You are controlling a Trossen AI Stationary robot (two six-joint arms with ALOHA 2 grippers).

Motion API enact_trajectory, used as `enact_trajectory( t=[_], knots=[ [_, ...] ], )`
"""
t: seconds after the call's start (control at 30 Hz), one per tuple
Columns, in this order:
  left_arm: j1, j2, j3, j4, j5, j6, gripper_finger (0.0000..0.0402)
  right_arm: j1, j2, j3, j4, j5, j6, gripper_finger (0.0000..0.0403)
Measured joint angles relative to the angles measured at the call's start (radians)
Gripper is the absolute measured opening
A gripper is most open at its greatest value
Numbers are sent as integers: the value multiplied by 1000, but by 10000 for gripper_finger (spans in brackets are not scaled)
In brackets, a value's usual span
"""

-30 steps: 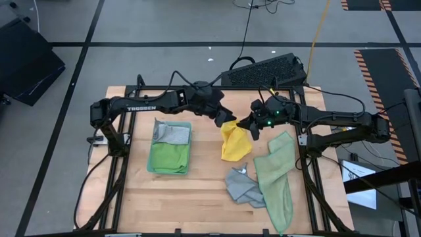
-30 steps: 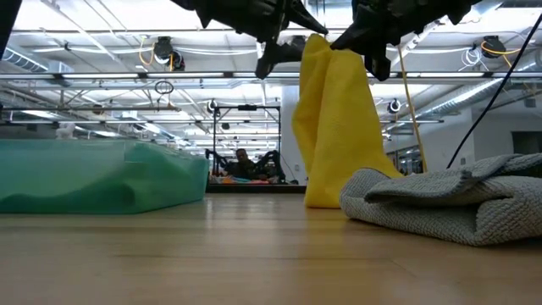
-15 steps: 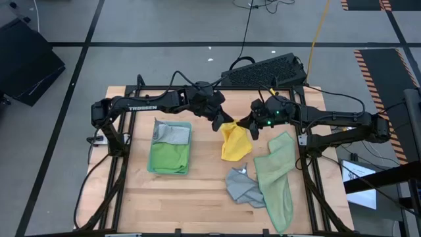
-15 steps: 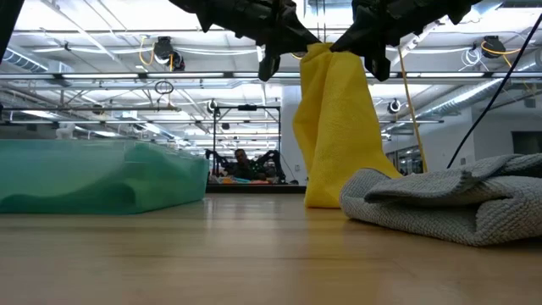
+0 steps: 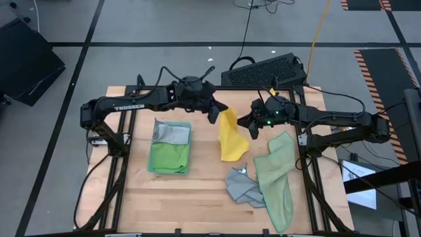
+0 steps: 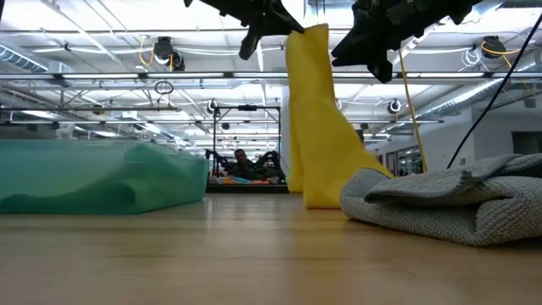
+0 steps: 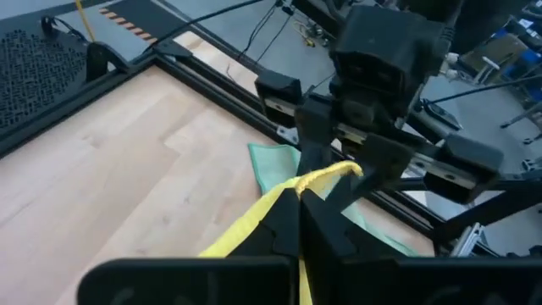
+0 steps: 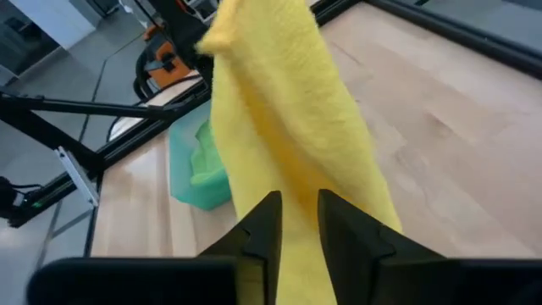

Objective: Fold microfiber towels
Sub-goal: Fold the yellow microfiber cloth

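Observation:
A yellow microfiber towel (image 5: 231, 138) hangs at the table's middle from my left gripper (image 5: 216, 115), which is shut on its top. My right gripper (image 5: 248, 128) stands just to the towel's right, a little lower than my left one. Its fingers (image 8: 262, 229) are slightly apart and clear of the cloth (image 6: 318, 119). A grey towel (image 5: 243, 187) lies crumpled near the front. A pale sage green towel (image 5: 276, 178) lies stretched out along the right side. A bright green towel and a grey one lie in a teal tray (image 5: 170, 164) on the left. My left gripper pinches the yellow towel's top edge (image 7: 326, 180) between its two shut fingers. The fingers come from the table's left, slanting a little downward. The towel hangs slack below them, and its lower end (image 6: 322, 199) rests on the table.
A black keyboard-like panel (image 5: 266, 69) lies at the far edge behind the grippers. Bare wood (image 5: 197, 197) shows at the front between the tray and the grey towel. Black frame rails run along both sides of the table.
My left gripper has shut on the yellow towel's top and drawn it up and toward the table's left. My right gripper has opened and let the towel go, staying where it was. The towel's top has swung left while its lower end has stayed on the table.

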Motion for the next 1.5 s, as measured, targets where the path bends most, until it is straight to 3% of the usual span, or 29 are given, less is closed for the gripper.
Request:
enact_trajectory(
  t=[0.33, 0.57, 0.83, 1.03, 1.23, 1.5],
  knots=[
    [-11, -1, 0, 1, -2, -2, 2, -8, 0, -1, 17, 53, -66, 95],
    [-19, -1, 0, 2, 5, -4, 2, 4, 0, -2, 197, 74, -72, 140],
    [-5, -1, 0, 3, -18, -14, 2, 47, 0, -1, 184, 80, -134, 185],
    [-3, -1, 0, 3, -23, -21, 2, 68, 0, -1, 206, 257, -166, 183],
    [-5, -1, 0, 4, -23, -34, 2, 68, 12, -1, 233, 256, -272, 169],
    [-6, -1, 0, 7, -24, -48, 3, 68, 90, 0, 364, 260, -296, 149]
  ],
)
